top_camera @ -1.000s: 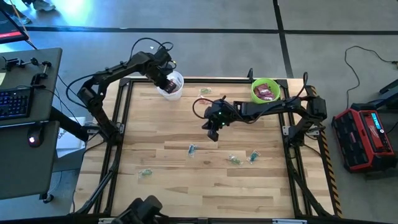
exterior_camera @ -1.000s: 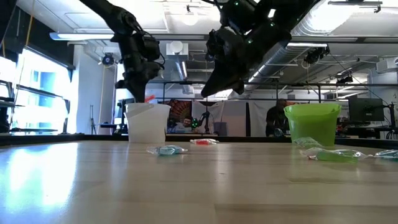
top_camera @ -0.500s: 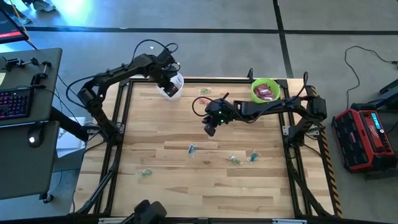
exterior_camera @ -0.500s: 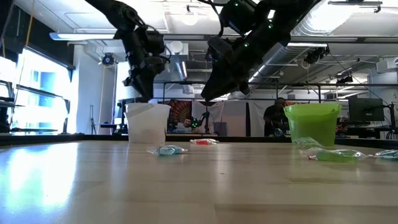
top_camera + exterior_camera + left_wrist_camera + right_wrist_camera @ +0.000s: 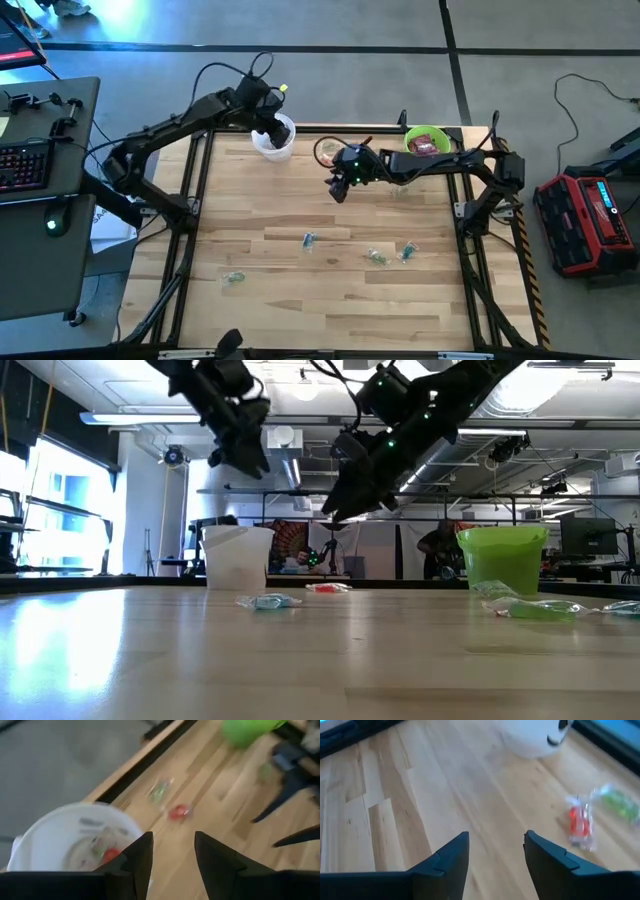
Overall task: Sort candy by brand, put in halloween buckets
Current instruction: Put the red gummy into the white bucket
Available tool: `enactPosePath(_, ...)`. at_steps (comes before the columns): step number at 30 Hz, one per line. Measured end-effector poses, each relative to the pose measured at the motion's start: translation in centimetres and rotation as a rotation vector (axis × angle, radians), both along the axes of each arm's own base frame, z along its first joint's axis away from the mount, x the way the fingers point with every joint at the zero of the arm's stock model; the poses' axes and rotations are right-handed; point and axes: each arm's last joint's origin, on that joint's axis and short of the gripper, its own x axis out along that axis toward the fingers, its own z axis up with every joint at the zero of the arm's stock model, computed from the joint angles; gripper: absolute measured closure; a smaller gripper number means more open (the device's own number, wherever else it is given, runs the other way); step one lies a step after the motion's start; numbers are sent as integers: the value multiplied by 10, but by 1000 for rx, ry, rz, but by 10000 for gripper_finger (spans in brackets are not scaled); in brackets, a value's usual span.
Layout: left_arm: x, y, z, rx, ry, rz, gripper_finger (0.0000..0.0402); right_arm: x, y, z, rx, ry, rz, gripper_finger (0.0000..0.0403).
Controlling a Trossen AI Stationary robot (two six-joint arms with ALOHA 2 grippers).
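Just below the left gripper, fingers apart and empty, stands the white bucket holding candy; a red candy lies ahead of the right gripper, also parted.

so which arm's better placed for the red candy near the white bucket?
Right, probably. The right gripper hangs open near the red candy; the left gripper is open above the white bucket.

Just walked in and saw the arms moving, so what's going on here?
Two robot arms are sorting candy into buckets. The left gripper hovers open and empty above the white bucket, which has pieces inside. The right gripper, open, hangs over the table near a red candy. The green bucket holds magenta packets; several candies remain on the table.
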Motion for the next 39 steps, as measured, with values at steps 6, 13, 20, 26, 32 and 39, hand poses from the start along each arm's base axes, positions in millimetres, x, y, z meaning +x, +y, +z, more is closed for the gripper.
enactPosePath(6,-5,-21,14,95,-144,-31,263,3,-14,-2,-31,-42,40,212)
enactPosePath(13,-16,-48,17,141,-261,-65,263,3,-36,-32,-22,54,-78,183)
enactPosePath(20,-26,-74,16,129,-323,-98,263,2,-59,-61,-52,121,-210,147)
enactPosePath(26,-31,-87,17,123,-361,-124,263,-3,-82,-80,31,106,-203,147)
enactPosePath(32,-31,-91,14,120,-358,-133,264,-1,-86,-99,56,132,-160,151)
enactPosePath(39,-32,-91,14,124,-349,-136,264,3,-80,-105,-18,168,-212,239)
